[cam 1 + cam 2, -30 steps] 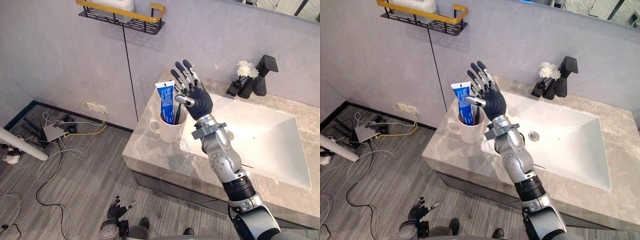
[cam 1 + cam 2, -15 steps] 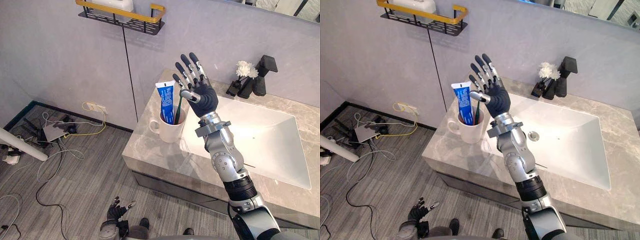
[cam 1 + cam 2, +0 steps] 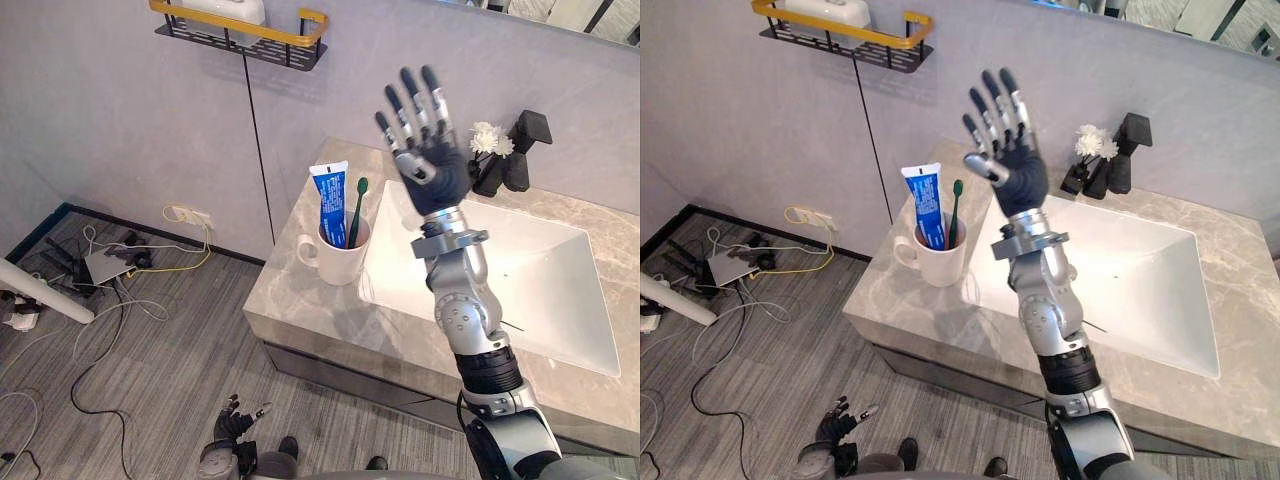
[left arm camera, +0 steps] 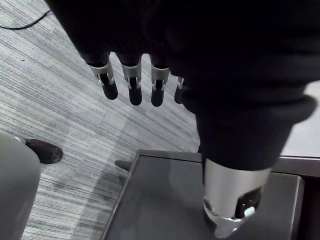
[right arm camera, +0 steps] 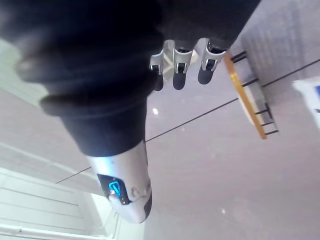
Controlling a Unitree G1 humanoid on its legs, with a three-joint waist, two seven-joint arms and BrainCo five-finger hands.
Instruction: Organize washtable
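A white mug (image 3: pixel 340 258) stands on the grey marble counter (image 3: pixel 300 295), left of the white sink (image 3: pixel 520 275). A blue toothpaste tube (image 3: pixel 331 203) and a green toothbrush (image 3: pixel 355 210) stand upright in the mug. My right hand (image 3: pixel 432 165) is raised high above the sink's left end, to the right of the mug, open with straight spread fingers and holding nothing. My left hand (image 3: pixel 237 420) hangs low over the floor in front of the counter, its fingers (image 4: pixel 131 82) relaxed and empty.
A black faucet (image 3: pixel 522 150) and a small vase of white flowers (image 3: pixel 487 142) stand at the back of the counter. A black and yellow wall shelf (image 3: pixel 245 30) with a white item hangs above left. Cables and a power strip (image 3: pixel 120 262) lie on the grey carpet floor.
My right hand has let go of the green toothbrush, which now stands free in the mug, and has risen up and to the right, away from the mug.
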